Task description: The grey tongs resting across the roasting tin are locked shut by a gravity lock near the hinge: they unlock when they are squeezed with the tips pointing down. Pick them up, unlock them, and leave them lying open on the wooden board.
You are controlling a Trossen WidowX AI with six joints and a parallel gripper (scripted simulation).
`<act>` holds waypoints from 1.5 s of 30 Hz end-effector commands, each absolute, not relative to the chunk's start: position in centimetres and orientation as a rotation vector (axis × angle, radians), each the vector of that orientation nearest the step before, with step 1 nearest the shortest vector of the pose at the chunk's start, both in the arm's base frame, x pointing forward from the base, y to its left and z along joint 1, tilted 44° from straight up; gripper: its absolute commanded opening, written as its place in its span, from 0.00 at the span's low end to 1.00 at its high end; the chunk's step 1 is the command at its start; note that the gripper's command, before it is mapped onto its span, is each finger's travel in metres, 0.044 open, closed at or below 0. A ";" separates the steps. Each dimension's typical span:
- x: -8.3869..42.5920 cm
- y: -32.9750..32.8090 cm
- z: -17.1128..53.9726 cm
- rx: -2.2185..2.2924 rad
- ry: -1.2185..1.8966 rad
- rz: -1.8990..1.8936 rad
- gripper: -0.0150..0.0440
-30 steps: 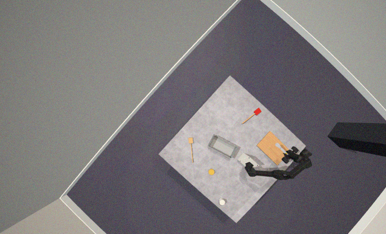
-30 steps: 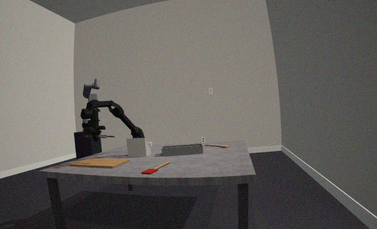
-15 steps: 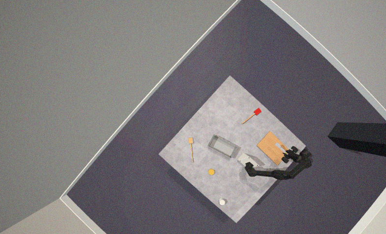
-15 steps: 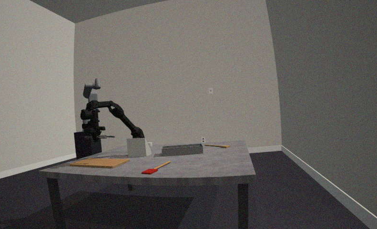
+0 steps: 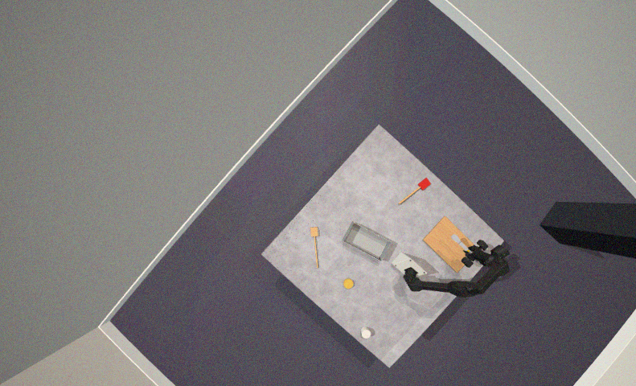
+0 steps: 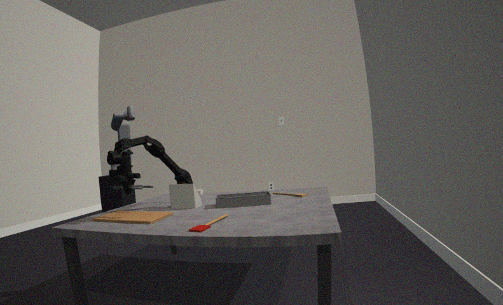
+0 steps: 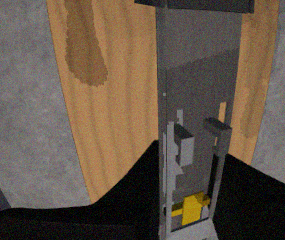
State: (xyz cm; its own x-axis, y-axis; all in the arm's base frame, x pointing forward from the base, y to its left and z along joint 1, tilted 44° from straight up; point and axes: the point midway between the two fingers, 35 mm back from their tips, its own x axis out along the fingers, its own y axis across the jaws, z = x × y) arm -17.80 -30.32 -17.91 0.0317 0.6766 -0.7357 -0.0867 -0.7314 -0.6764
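Observation:
My gripper (image 5: 472, 252) (image 6: 131, 185) (image 7: 177, 146) is shut on the grey tongs (image 5: 456, 238) (image 6: 143, 186) (image 7: 199, 90). It holds them in the air, above the wooden board (image 5: 437, 239) (image 6: 144, 217) (image 7: 117, 115). The tongs lie nearly level in the exterior view, tips pointing away from the gripper. The wrist view shows them from the yellow part (image 7: 192, 208) between my black fingers up to the top edge. I cannot tell whether their arms are locked. The grey roasting tin (image 5: 363, 253) (image 6: 242, 200) stands mid-table, with no tongs on it.
The pale block (image 5: 409, 264) (image 6: 182, 196) under the arm's base stands between tin and board. A red spatula (image 5: 424, 183) (image 6: 199, 228) lies near the board. A tan spatula (image 5: 314, 232), a yellow disc (image 5: 348, 283) and a white cup (image 5: 366, 333) are farther off.

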 end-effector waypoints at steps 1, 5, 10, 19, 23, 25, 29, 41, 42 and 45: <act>-17.9 -30.0 -18.4 -1.753 -0.600 1.765 0.00; -17.9 -29.6 -18.9 -1.753 -0.600 1.765 0.00; -17.9 -29.1 -19.5 -1.753 -0.599 1.765 0.00; -17.9 -28.1 -20.6 -1.752 -0.600 1.766 0.00; -17.9 -27.6 -21.1 -1.752 -0.600 1.766 0.00; -17.9 -27.4 -21.3 -1.752 -0.600 1.766 0.00; -17.8 -26.9 -21.7 -1.752 -0.600 1.766 0.00; -17.6 -25.4 -23.0 -1.751 -0.600 1.765 0.00; -17.6 -25.3 -23.1 -1.751 -0.600 1.765 0.00; -17.6 -24.9 -23.4 -1.751 -0.600 1.765 0.00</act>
